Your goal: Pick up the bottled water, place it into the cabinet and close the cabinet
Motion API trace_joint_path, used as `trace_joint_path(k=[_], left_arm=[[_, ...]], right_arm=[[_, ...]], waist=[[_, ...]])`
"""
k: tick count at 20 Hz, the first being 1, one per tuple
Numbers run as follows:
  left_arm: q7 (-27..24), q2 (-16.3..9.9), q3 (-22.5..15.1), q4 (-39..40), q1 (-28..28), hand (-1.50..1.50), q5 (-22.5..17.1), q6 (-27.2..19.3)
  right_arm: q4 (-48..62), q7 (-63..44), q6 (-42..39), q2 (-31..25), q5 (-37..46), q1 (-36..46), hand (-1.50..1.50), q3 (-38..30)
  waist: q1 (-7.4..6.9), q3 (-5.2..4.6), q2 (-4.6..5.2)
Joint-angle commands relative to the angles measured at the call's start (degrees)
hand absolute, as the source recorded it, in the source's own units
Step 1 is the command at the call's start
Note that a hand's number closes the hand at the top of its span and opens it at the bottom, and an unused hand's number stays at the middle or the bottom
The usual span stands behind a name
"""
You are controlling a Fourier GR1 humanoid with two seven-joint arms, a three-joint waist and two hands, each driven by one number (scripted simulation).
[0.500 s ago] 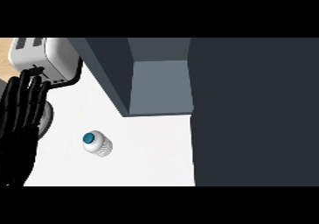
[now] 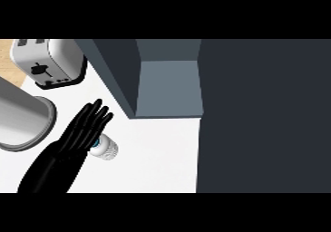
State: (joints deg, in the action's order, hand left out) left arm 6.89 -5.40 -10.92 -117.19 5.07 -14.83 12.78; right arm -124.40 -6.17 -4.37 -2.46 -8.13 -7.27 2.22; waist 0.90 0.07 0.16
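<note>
The bottled water (image 2: 107, 151) stands on the white counter (image 2: 158, 158), left of centre; it is a small white bottle with a blue cap that just shows. My left hand (image 2: 84, 132) comes in from the lower left with straight fingers and lies over the bottle's left side, hiding part of the cap. It does not curl round the bottle. The cabinet (image 2: 169, 88) stands open above and to the right, its grey-blue inside showing. Its dark door (image 2: 268, 118) fills the right of the view. My right hand does not show.
A silver toaster (image 2: 47, 61) stands at the back left. A large metal pot (image 2: 17, 120) sits at the left edge, close to my forearm. White counter shows between the bottle and the cabinet door.
My left hand has moved from the far left edge rightwards, onto the bottle's left side. That uncovered the metal pot. The bottle has not moved.
</note>
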Motion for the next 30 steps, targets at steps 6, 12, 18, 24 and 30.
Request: trace_joint_path(k=[6, 12, 18, 24, 30], left_arm=[[9.82, -7.01, 5.34, -3.62, 10.87, -1.5, -18.83, 7.88], [11.93, -9.52, 10.94, -8.38, 15.44, -1.5, -25.03, 10.81], [6.95, -11.63, 18.31, -1.9, 19.46, -1.5, -27.75, 21.05], [5.78, -6.93, 16.44, 4.41, 13.41, -1.5, -21.25, 20.04], [4.88, -7.3, 20.76, 5.09, 15.21, -1.5, -23.48, 23.65]], right_arm=[[-7.8, -6.94, -3.89, -0.15, -13.44, -12.1, -1.5, -0.52], [-7.28, -2.67, -6.78, 0.7, -12.3, -17.9, -1.5, 1.86], [-6.82, -0.46, -8.51, 0.26, -12.93, -19.77, -1.5, 0.91], [-9.04, 4.19, -12.06, 0.03, -12.89, -25.98, -1.5, 0.93], [-3.89, 6.06, -9.85, 2.42, -6.34, -21.69, -1.5, 4.91]], waist=[[-0.79, -0.07, -0.3], [-0.9, -0.06, -0.28], [-1.07, -0.07, -0.28], [-0.46, -0.06, -0.24], [-0.88, -0.07, -0.22]])
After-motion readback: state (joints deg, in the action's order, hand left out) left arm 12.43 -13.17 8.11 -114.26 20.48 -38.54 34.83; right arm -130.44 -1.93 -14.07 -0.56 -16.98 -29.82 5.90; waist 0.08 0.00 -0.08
